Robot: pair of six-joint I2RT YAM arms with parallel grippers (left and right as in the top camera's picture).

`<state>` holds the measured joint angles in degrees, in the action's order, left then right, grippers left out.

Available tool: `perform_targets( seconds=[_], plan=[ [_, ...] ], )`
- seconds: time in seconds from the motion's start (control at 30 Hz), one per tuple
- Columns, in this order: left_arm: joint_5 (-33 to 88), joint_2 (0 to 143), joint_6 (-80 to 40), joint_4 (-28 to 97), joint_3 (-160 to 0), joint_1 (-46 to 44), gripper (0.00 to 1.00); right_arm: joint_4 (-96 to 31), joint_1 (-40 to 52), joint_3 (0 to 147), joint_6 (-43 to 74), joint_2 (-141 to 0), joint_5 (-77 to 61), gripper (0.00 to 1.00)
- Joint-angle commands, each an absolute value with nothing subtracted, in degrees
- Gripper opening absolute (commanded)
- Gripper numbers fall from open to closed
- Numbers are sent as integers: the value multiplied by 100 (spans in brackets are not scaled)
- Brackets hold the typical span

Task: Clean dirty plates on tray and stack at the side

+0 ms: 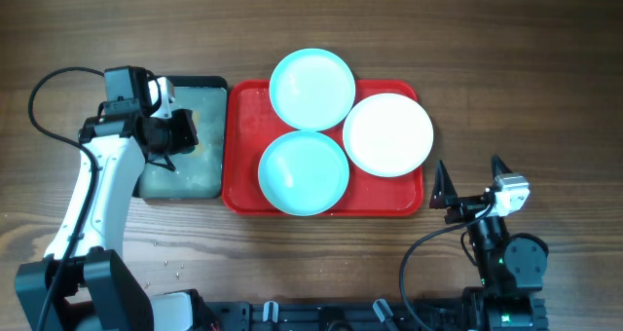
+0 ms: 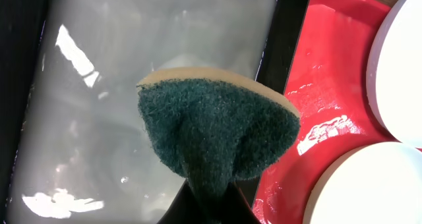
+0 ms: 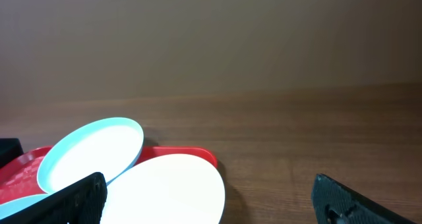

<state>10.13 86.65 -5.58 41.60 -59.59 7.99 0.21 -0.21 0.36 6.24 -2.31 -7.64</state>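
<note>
Left gripper (image 2: pixel 204 207) pinches the green sponge (image 2: pixel 217 132) above the black tray (image 1: pixel 218 84); right gripper (image 1: pixel 468 167) stands spread open beside the red tray (image 1: pixel 243 193).

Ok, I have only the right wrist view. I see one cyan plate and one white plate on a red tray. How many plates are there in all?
Observer: Three. A second cyan plate lies by the near rim of the red tray, almost hidden for you.
Operator: And what is the other arm doing?
Observer: The left gripper is shut on a green sponge, over a black tray of cloudy liquid to the left of the red one.
Operator: Is my gripper above the plates?
Observer: No. The right gripper is open over the bare table, just right of the red tray's near right corner.
</note>
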Motion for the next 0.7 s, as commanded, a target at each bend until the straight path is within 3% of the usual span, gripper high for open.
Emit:
perform_targets(
  seconds=[0.0, 0.67],
  plan=[
    [958, 8541, -447, 4156, -5957, 814, 4, 47, -51, 30, 683, -211, -727, 100],
    [958, 8602, -318, 4139, -5957, 668, 4, 47, -51, 30, 683, -211, -727, 100]
  ],
)
